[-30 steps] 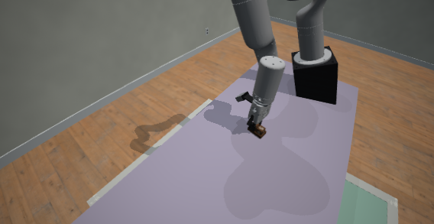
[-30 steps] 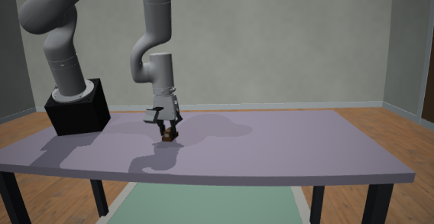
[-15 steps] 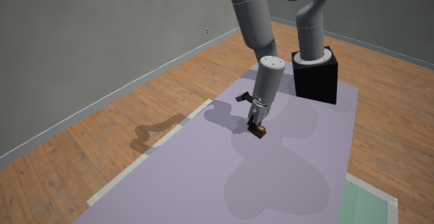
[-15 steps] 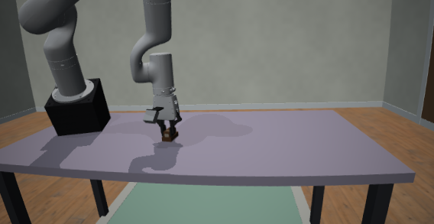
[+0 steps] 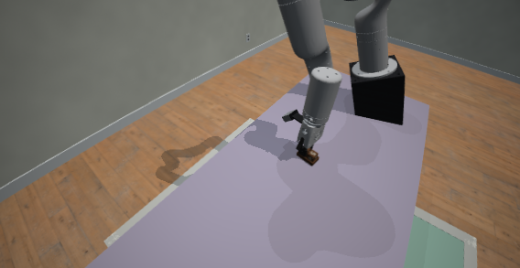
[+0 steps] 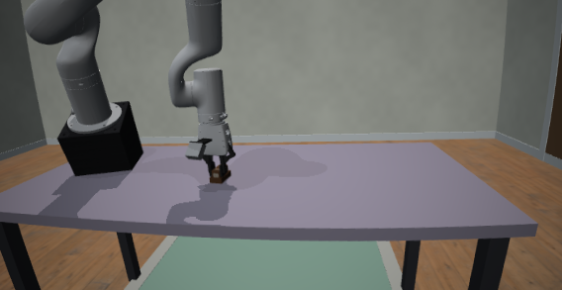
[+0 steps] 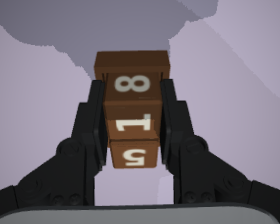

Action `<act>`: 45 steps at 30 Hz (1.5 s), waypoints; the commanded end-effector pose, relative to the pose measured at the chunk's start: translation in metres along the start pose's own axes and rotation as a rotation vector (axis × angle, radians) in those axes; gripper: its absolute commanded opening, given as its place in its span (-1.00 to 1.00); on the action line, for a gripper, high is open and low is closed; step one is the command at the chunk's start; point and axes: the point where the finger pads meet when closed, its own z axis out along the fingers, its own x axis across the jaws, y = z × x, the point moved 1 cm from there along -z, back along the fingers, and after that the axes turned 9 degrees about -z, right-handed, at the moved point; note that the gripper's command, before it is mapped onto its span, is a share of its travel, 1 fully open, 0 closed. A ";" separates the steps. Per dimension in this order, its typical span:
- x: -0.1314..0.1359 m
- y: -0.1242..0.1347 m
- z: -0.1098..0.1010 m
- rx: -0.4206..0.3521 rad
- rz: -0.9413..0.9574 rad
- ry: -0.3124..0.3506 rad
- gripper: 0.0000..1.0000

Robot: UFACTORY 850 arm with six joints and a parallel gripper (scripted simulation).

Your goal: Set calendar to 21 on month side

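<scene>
Wrist view looks down between the black fingers of the tool [image 7: 131, 136], which are partly closed and pressed against the two sides of a brown calendar cube [image 7: 132, 137]. That cube shows a 5 on the face nearest the camera and, above it, a second cube has a face reading 1 with a further small mark that cannot be made out. Just beyond it, the adjoining face of that second cube [image 7: 132, 78] shows an 8 lying on its side. Whether the two cubes sit inside a tray cannot be told here; the lilac desk and the black fingers are visible around them.

From the exterior view the tool [image 6: 218, 167] points straight down, with the brown calendar piece [image 6: 220, 175] under it, resting on or just above the lilac desk [image 6: 376, 191]. Well apart at the desk's left end stands the arm's black base block [image 6: 101, 144]. The arm's shadow spreads across the desk around the calendar. In the top view the same brown piece [image 5: 310, 156] shows at the tool tip, with wooden floor [image 5: 114, 167] beyond the desk edge.
</scene>
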 end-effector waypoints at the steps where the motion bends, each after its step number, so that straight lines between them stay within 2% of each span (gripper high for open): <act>1: -0.001 0.000 0.000 0.000 0.000 -0.001 -0.47; 8: -0.001 0.000 -0.009 0.000 0.000 -0.001 -0.47; 13: -0.001 0.000 -0.041 0.000 0.000 -0.001 -0.47; 15: -0.001 0.000 -0.041 0.000 0.000 -0.001 -0.47; 21: -0.001 0.000 -0.083 0.000 0.000 -0.001 -0.47; 25: -0.001 0.000 -0.097 0.000 0.000 -0.001 -0.47; 45: -0.001 0.001 -0.100 0.000 -0.036 -0.001 -0.47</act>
